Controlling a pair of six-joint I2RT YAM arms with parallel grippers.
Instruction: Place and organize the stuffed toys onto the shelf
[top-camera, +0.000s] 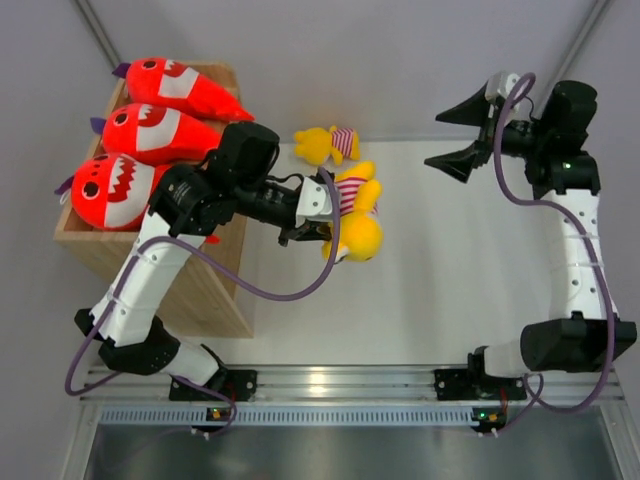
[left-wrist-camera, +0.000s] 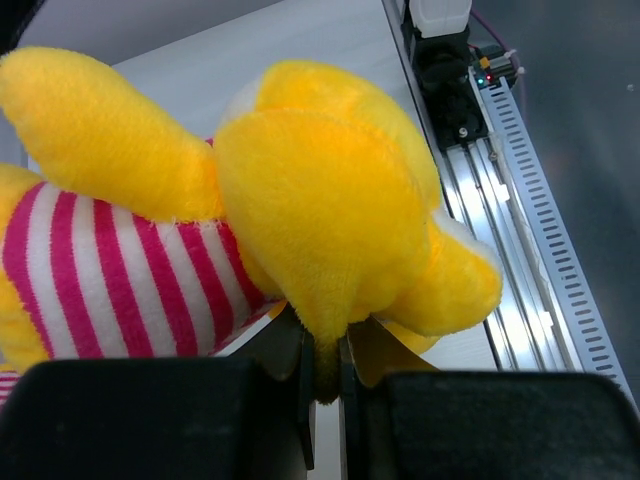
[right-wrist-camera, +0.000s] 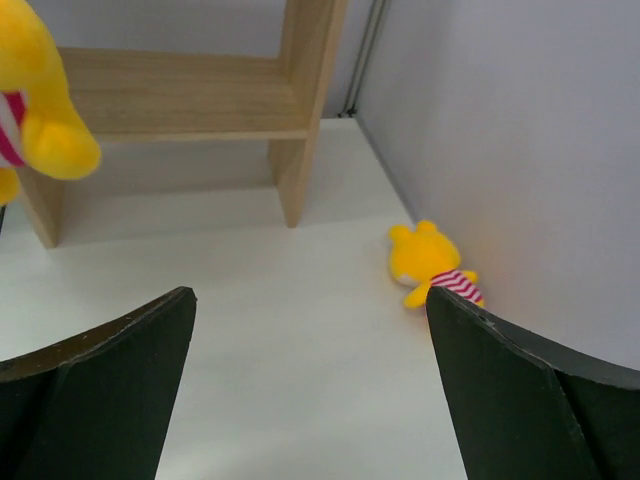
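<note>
Left fingers (left-wrist-camera: 283, 352) clamp yellow toy (left-wrist-camera: 330, 210) beside shelf (top-camera: 212, 292) edge; right fingers (right-wrist-camera: 100, 390) apart, seemingly above open table (right-wrist-camera: 300, 330).

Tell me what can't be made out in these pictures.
1. Nearest red shark: top view, its tail end is covered by the left arm.
2. Held yellow toy: left wrist view, cut off by the left edge, face not shown.
3. Small yellow toy: right wrist view, lower body hidden behind one finger of the right gripper.
4. Shelf: right wrist view, its top is cut off by the frame.
</note>
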